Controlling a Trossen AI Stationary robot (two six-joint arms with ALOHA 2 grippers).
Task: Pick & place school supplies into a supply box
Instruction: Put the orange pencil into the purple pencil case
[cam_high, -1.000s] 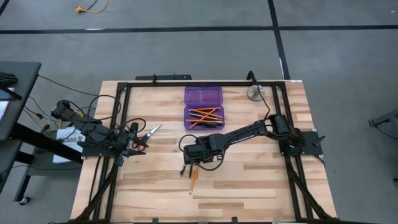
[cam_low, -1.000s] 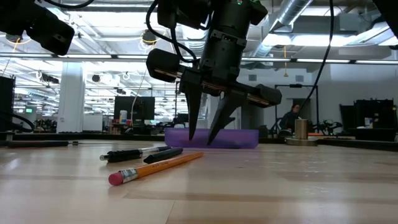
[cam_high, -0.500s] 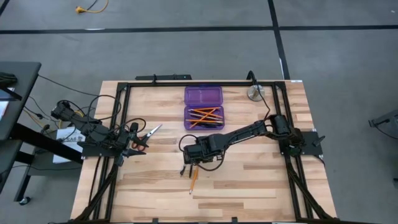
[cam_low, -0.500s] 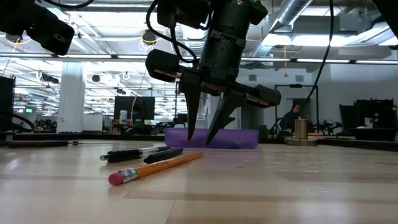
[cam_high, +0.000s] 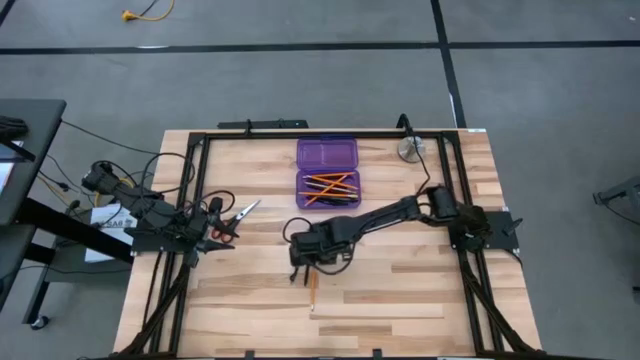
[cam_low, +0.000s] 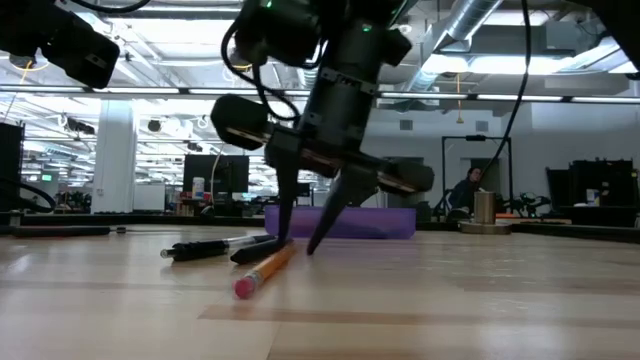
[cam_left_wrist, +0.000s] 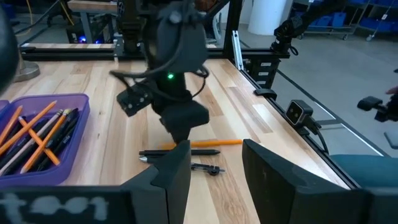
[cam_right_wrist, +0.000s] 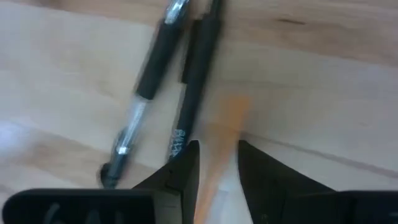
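The right end effector is lowered to the tabletop, its partly open fingers set astride an orange pencil without gripping it. Two black pens are seen just beside it, the purple box beyond. The left end effector is parked apart, open and empty, near the scissors.

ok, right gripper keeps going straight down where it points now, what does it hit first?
Most likely the thin orange pencil: the right gripper stands open with its fingers either side of the shaft. The two thin black pens lie just beside, outside the fingers.
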